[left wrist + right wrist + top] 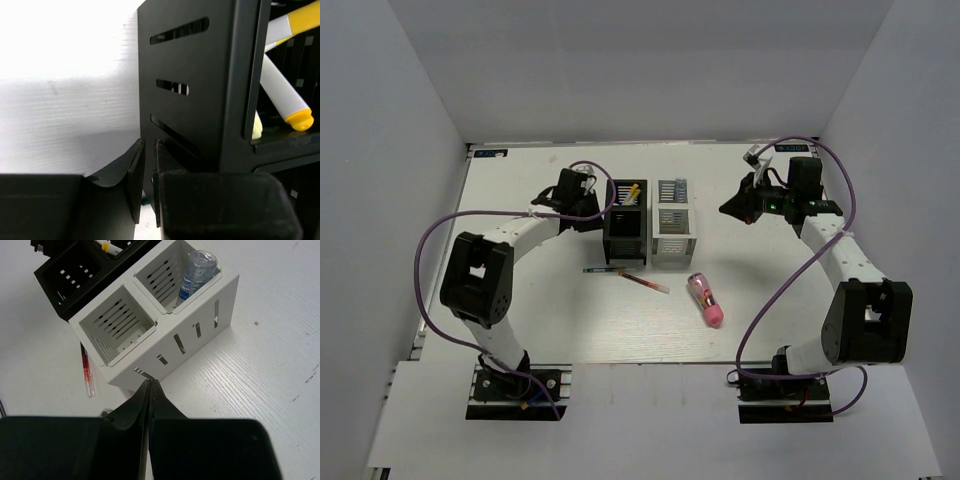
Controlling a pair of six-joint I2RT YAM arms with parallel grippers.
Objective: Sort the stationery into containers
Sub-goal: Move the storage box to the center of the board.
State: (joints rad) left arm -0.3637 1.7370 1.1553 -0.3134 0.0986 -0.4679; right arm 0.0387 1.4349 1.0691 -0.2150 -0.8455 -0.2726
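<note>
**Picking up the loose pens and tube is still to come**

Three pieces lie loose on the tabletop [520, 310]. A dark pen [603, 270] and a red pen [646, 285] sit nearly end to end just in front of the black bins [624, 225]. A pink tube [705, 300] lies in front of the white bins [675, 235], a little to the right. The yellow-tipped sticks [285, 95] stand in the far black bin and the clear tube [196, 272] in the far white one, so the near bin of each colour looks free.

The left end effector [146, 150] is slightly open and empty, right beside the black bins' outer wall; whether it touches is unclear. It would need to back away and spread its fingers before dropping onto the dark pen, gripping across the barrel near its middle. The right end effector [150, 386] is closed and empty near the white bins, and looks best placed for the pink tube.

The pens lie close to the bins' front wall, leaving little finger room, and a purple cable [420, 250] loops beside each arm
</note>
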